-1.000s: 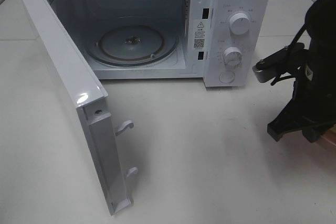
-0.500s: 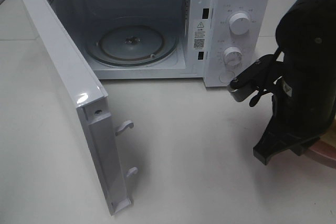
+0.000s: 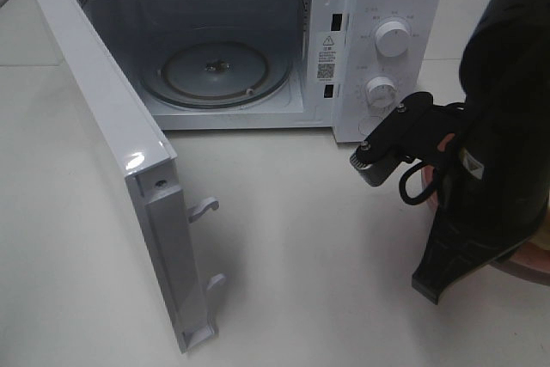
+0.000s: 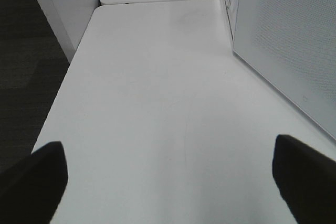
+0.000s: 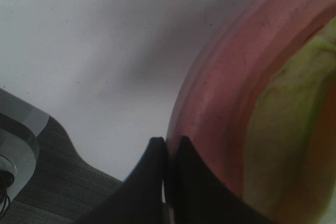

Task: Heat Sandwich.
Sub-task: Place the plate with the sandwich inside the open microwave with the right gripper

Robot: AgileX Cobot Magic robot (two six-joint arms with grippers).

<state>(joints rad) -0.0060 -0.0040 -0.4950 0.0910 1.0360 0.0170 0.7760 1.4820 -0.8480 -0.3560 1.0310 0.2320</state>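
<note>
A white microwave stands at the back with its door swung wide open and the glass turntable bare. To its right, my right arm covers most of a pink plate. In the right wrist view my right gripper is shut on the rim of the pink plate, and the sandwich lies on it, pale yellow-green. My left gripper is open over bare table beside the door's outer face, holding nothing.
The open door juts toward the table's front on the left, with two latch hooks on its edge. White table lies between the door and my right arm. The table's left edge drops to dark floor.
My right arm has swung left and forward, nearer the microwave's front, carrying the pink plate with it. The left gripper and the door have not moved.
</note>
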